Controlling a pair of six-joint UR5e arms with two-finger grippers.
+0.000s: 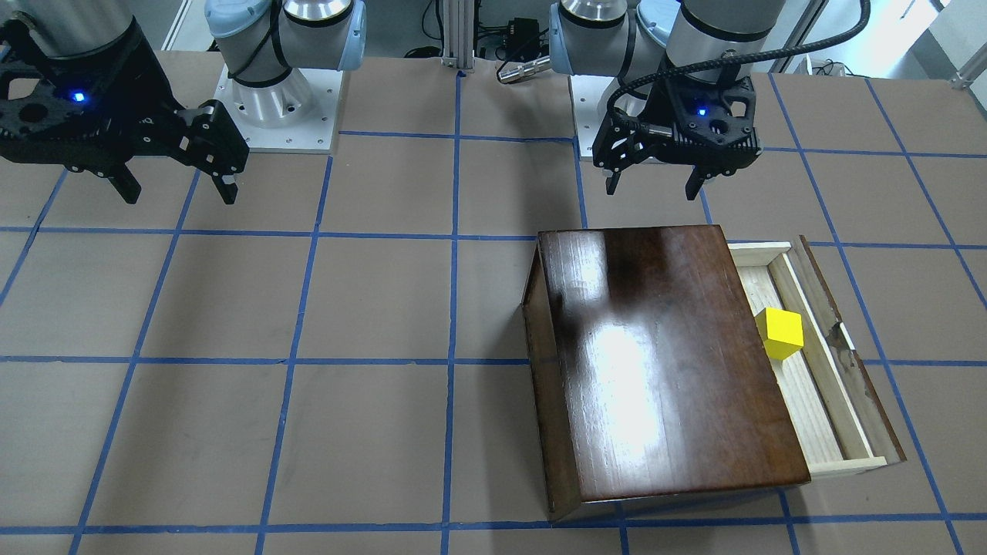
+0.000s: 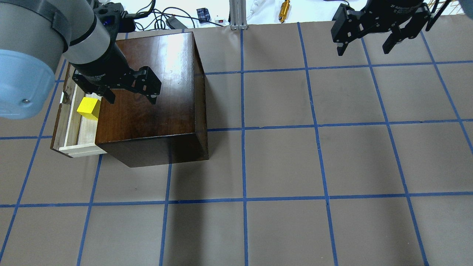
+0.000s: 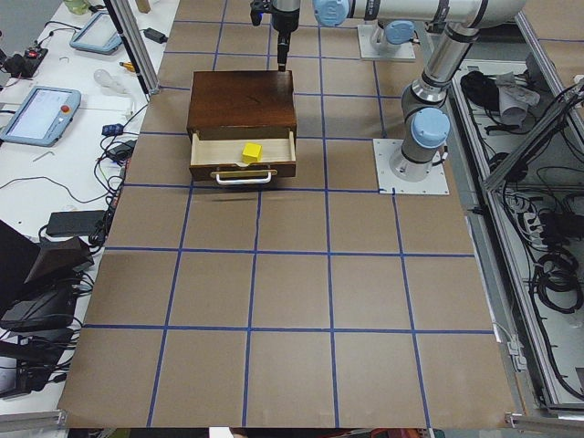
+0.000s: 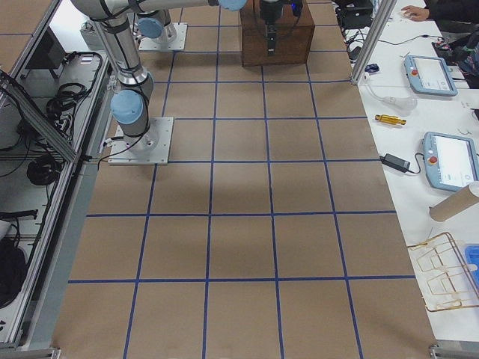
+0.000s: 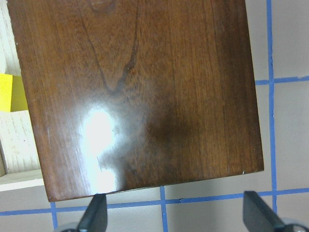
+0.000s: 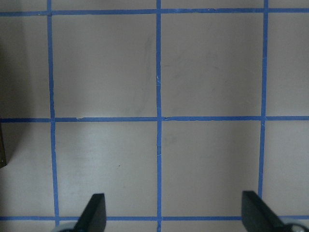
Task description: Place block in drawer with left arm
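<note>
The yellow block [image 1: 780,333] lies inside the open drawer [image 1: 819,339], close to the front of the dark-brown cabinet [image 1: 663,362]. It also shows in the overhead view [image 2: 88,108], the exterior left view [image 3: 252,151] and at the left edge of the left wrist view [image 5: 9,92]. My left gripper [image 2: 132,99] is open and empty. It hangs above the cabinet top [image 2: 155,85], to the side of the block and apart from it. My right gripper [image 2: 363,51] is open and empty, high over the far right of the table.
The drawer [image 2: 70,125] sticks out of the cabinet on my left side, with its whitish handle [image 3: 243,177] facing outward. Blue tape lines grid the brown table [image 2: 281,162]. Cables and small tools lie beyond the table's far edge.
</note>
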